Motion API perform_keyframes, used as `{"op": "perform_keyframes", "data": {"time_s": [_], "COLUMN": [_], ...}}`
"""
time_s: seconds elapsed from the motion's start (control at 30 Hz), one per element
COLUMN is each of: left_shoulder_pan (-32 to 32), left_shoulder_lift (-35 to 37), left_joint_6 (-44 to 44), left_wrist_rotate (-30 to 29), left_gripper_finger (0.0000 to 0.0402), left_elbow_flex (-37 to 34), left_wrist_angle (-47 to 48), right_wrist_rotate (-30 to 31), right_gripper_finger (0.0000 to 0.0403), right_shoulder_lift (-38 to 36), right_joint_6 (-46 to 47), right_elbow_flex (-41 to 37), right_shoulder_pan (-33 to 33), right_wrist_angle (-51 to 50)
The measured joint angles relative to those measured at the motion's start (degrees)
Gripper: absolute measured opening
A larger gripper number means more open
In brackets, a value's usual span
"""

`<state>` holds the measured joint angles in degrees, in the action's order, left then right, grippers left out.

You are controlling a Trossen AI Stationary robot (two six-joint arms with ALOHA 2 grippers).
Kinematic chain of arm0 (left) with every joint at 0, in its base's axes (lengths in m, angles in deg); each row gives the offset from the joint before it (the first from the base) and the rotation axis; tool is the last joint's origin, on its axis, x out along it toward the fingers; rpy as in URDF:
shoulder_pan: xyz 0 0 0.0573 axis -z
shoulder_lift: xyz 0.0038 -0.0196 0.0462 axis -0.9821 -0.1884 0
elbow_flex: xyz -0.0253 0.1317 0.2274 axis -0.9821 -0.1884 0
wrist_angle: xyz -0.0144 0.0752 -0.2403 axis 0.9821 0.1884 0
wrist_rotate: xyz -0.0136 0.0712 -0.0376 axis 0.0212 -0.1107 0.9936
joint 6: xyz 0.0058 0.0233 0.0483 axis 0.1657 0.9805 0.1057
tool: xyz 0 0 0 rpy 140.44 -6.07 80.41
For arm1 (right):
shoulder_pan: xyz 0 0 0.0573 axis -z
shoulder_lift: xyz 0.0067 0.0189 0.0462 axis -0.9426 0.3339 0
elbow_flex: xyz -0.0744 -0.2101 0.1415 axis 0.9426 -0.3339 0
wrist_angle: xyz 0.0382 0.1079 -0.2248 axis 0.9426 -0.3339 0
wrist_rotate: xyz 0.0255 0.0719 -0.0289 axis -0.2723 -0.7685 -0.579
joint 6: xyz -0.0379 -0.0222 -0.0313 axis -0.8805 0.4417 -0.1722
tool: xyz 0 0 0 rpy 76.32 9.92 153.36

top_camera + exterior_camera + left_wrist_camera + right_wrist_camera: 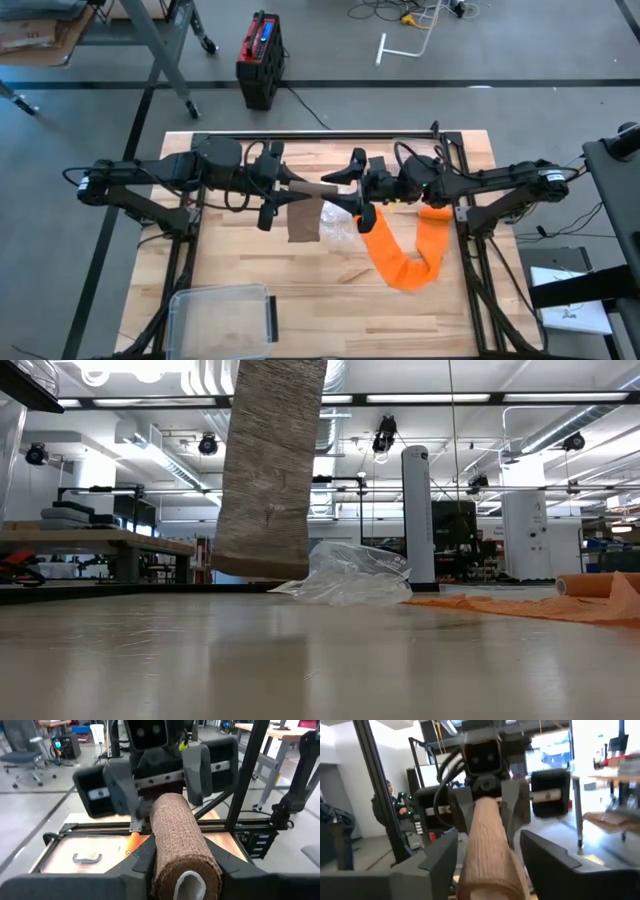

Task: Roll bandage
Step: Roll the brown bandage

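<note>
A brown bandage roll (312, 188) lies level in the air above the table's middle, between my two grippers. Its loose tail (270, 470) hangs down from it. Whether the tail's lower end touches the table I cannot tell. My left gripper (283, 190) comes from the table's left and is shut on the roll. My right gripper (345, 185) faces it from the right. It is open, with its fingers (440, 855) standing on either side of the roll's other end, apart from it. My left gripper pinches the roll's left end (172, 855) between its two fingers. The fingers come level from the table's left and lie along the roll. The roll juts out level toward my right gripper, clear of the table, with its tail hanging slack below.
An orange bandage (405, 255) lies unrolled in a curve on the table's right half. Crumpled clear plastic wrap (335, 230) lies just below the grippers. A clear plastic container (222, 315) stands at the near left edge. A person (387, 805) stands in the room beyond.
</note>
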<state>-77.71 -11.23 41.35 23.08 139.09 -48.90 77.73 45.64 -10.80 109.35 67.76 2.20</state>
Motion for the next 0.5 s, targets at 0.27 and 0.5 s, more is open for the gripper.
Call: {"op": "perform_keyframes", "data": {"time_s": [0.27,0.5], "left_shoulder_pan": [0.0,0.0], "left_shoulder_lift": [-0.4,-0.4], "left_joint_6": [0.8,8.1], "left_wrist_rotate": [0.0,-0.1], "left_gripper_finger": [0.0081,0.0086], "left_elbow_flex": [0.0,-0.7], "left_wrist_angle": [-2.3,-2.6], "right_wrist_rotate": [-0.4,-1.6], "right_gripper_finger": [0.0277,0.0275], "right_shoulder_lift": [-0.1,-0.1], "right_joint_6": [0.6,10.2], "right_elbow_flex": [0.0,0.4], "right_shoulder_pan": [0.0,0.7], "right_wrist_angle": [-0.5,-1.6]}}
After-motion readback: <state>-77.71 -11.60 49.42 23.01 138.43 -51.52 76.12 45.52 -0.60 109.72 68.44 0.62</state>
